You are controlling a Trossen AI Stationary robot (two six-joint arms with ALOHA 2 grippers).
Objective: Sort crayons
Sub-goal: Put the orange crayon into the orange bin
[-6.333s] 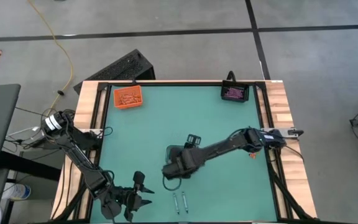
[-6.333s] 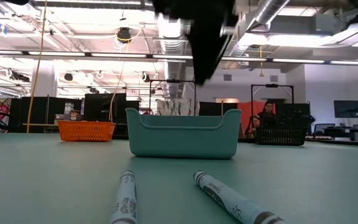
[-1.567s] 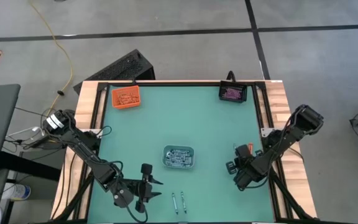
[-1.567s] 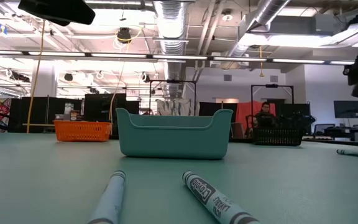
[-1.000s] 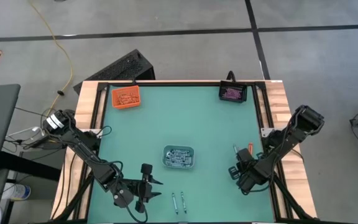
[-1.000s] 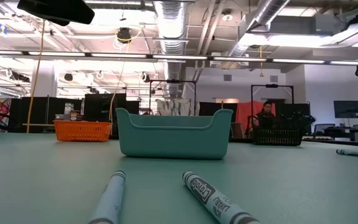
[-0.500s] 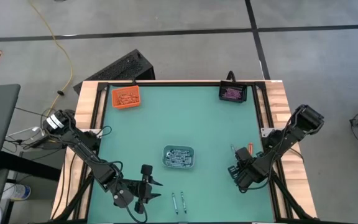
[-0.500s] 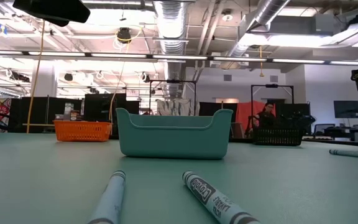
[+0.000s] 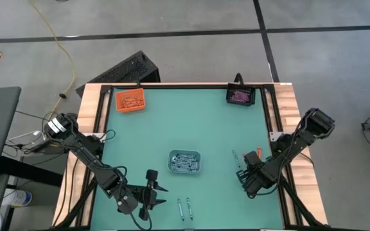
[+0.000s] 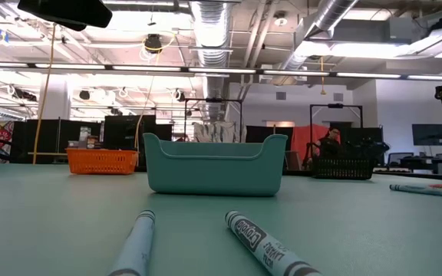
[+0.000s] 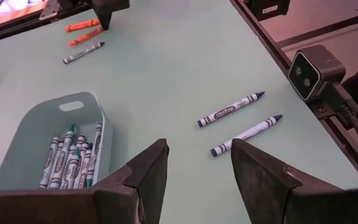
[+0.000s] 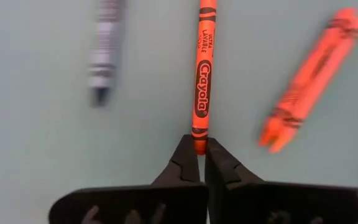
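A: Where's the right pincer (image 12: 201, 149)?
B: Right side of the bench (image 9: 159, 135), low over the mat. We see its jaws pressed together on the end of an orange crayon (image 12: 202, 78), which lies flat and points straight away from the fingertips.

A: What else is around it?
B: A grey-blue crayon (image 12: 104, 53) on one side and a second orange crayon (image 12: 312, 78), angled, on the other. Neither touches the gripped one. In the low view that group shows at the far right edge (image 10: 424, 189).

A: Left pincer (image 11: 197, 165)?
B: Near-left corner of the bench, raised, jaws apart, holding nothing. We read two grey-blue loose crayons (image 11: 230, 109) ahead of it, roughly parallel, close to the bench's near edge. They don't touch each other.

A: Trays?
B: Teal-green tray (image 9: 185, 162) mid-bench, grey-blue crayons (image 11: 70, 158) piled inside. Orange tray (image 9: 131, 101) at the far left with orange crayons in it. Black tray (image 9: 241, 95) at the far right with purple-pink ones.

A: Anyone in the room?
B: A person (image 10: 331, 146) behind the bench, far back in the low view.
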